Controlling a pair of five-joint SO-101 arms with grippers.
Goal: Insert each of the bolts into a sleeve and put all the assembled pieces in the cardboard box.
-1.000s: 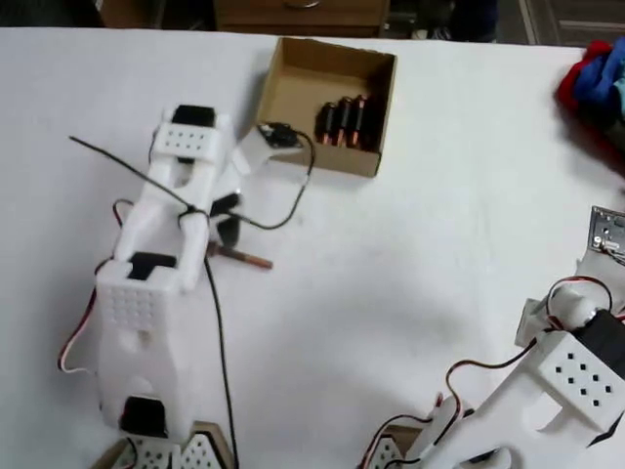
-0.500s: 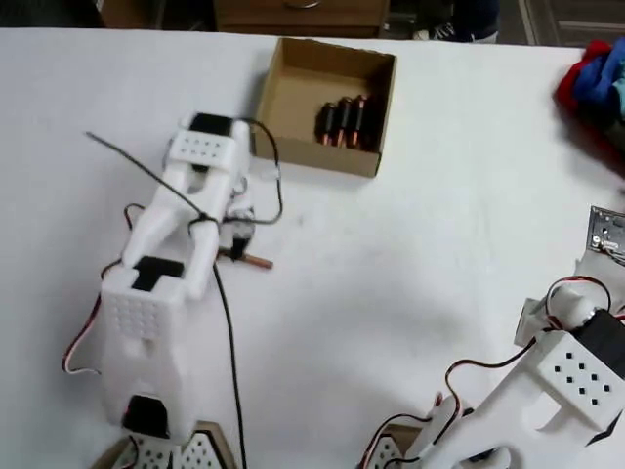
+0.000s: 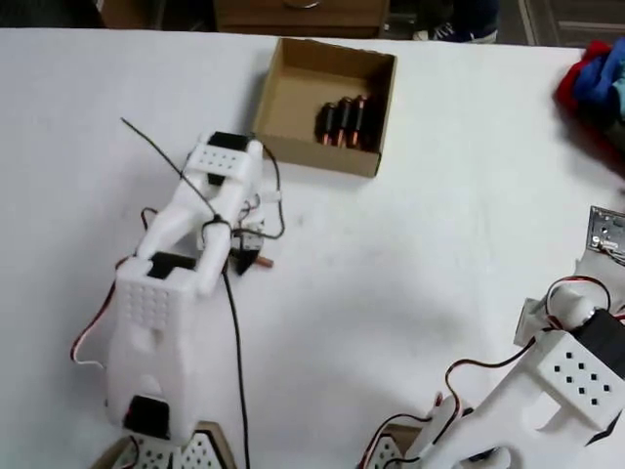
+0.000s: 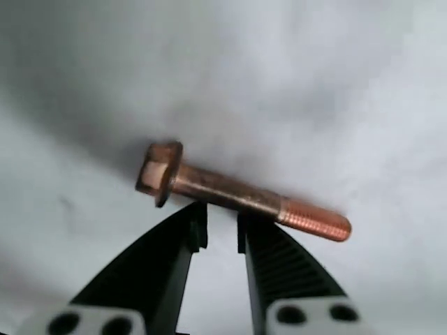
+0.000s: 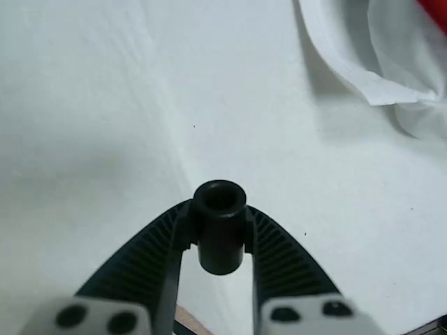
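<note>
Near the cardboard box (image 3: 276,93), left pincer (image 4: 221,227) — spread — faces bolt (image 4: 230,193); right pincer (image 5: 219,236) pinches sleeve (image 5: 221,225).

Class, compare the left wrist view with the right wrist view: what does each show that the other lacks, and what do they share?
Left wrist view: a copper bolt lying just past the tips of the slightly open left pincer. Right wrist view: a black sleeve clamped in the right pincer, a crumpled white sheet beyond. Shared: the white table.
</note>
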